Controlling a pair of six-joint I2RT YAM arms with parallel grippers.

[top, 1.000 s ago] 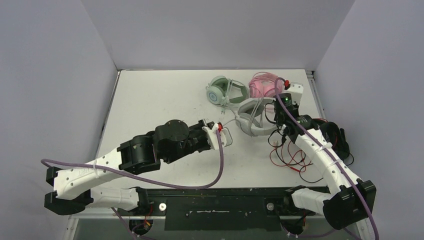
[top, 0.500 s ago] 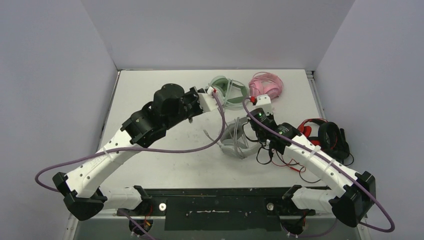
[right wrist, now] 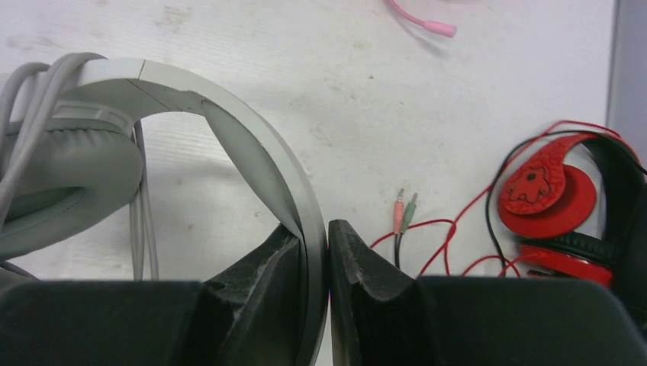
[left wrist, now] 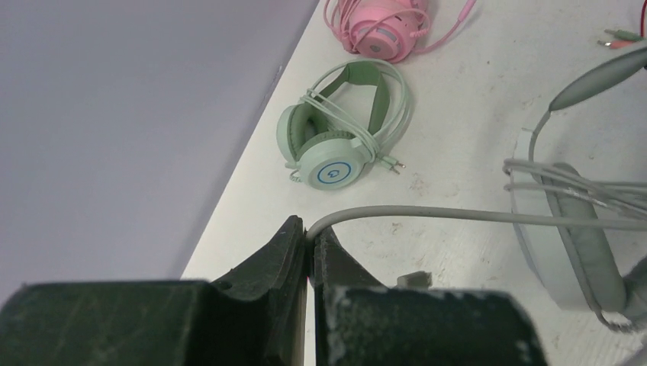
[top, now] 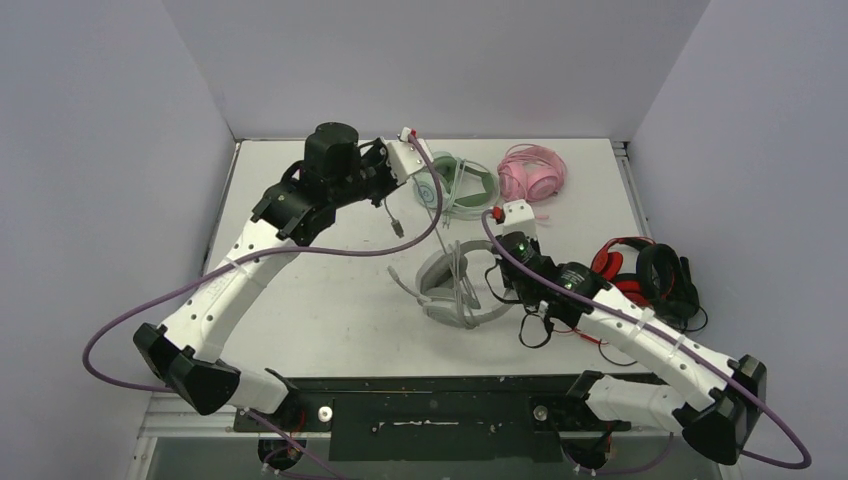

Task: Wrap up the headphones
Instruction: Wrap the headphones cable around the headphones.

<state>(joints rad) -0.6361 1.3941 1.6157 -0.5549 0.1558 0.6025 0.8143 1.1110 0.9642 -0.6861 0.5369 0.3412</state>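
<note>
A scuffed, flat white bench (top: 330, 300) lies beneath my left gripper (left wrist: 309, 235); plain pale lilac walls (top: 430, 60) rise beyond it and at both sides.

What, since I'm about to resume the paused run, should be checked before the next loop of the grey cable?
1. Left tool shut on the grey cable: ok.
2. Right tool shut on the grey headset, at its band: ok.
3. Cable free of snags between left tool and headset: ok, as far as the left wrist view shows.
4. Loops already on the headset lying bunched by the cup: ok.
5. Mint headset and pink headset apart from the cable: ok.
6. Wires of the red headset clear of the right tool: cannot tell; they lie close beside it.
</note>
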